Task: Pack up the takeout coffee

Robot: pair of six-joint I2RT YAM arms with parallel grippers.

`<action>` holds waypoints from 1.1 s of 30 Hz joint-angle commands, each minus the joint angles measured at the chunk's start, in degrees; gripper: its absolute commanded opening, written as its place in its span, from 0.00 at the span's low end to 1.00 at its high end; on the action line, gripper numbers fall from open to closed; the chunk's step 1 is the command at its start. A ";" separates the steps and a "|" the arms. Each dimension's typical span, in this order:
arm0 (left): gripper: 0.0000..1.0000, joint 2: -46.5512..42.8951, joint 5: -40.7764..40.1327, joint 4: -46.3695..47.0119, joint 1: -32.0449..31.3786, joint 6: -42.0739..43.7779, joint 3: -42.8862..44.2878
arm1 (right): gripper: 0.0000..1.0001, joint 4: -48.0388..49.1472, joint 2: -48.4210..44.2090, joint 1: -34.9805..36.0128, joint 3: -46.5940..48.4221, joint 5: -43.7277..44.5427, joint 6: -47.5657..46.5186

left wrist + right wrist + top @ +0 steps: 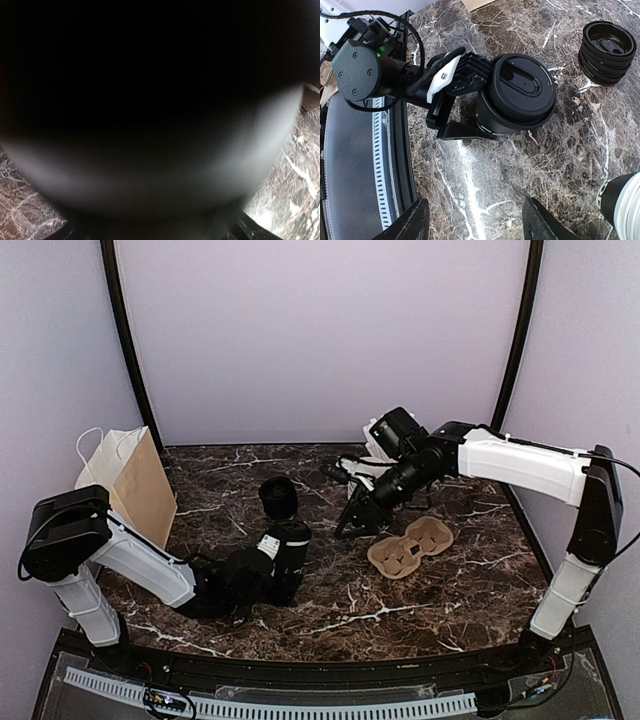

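Although the takeout coffee (520,91) is lidded, nothing is packed; whether it is clasped by the left gripper (479,104) cannot be told, and the right gripper (476,221) is seen open.

The takeout coffee (291,540) stands upright on the desk (450,592), left of its middle. The left gripper (479,102) reaches it from the coffee's left, a jaw at either side of the cup. A stack of lids (277,497) sits just behind the coffee. A paper bag (135,485) stands well to its left and farther back. A cup carrier (410,546) lies to the coffee's right, well apart. The right gripper (352,525) hangs between coffee and carrier.
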 commanded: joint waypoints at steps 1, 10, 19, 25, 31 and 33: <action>0.83 -1.48 -1.48 -2.02 -0.79 0.85 -1.34 | 0.65 1.69 3.05 0.14 3.82 0.24 0.54; 0.84 -5.50 -2.52 -5.06 -2.44 -0.91 -3.44 | 0.64 3.02 7.98 1.92 7.82 -1.82 1.47; 0.86 -12.26 -1.58 -20.81 -2.58 -6.28 3.77 | 0.61 2.01 9.92 2.03 12.20 4.11 4.71; 0.99 -10.17 -0.01 -43.28 -0.33 -10.16 20.70 | 0.63 2.97 5.37 1.74 9.23 8.60 4.61; 0.99 -0.24 13.82 -56.58 6.92 -13.06 34.71 | 0.64 3.45 0.18 0.21 6.53 10.61 4.36; 0.99 2.73 16.34 -59.02 8.57 -12.83 37.78 | 0.64 3.86 -1.52 -0.35 5.13 10.80 4.27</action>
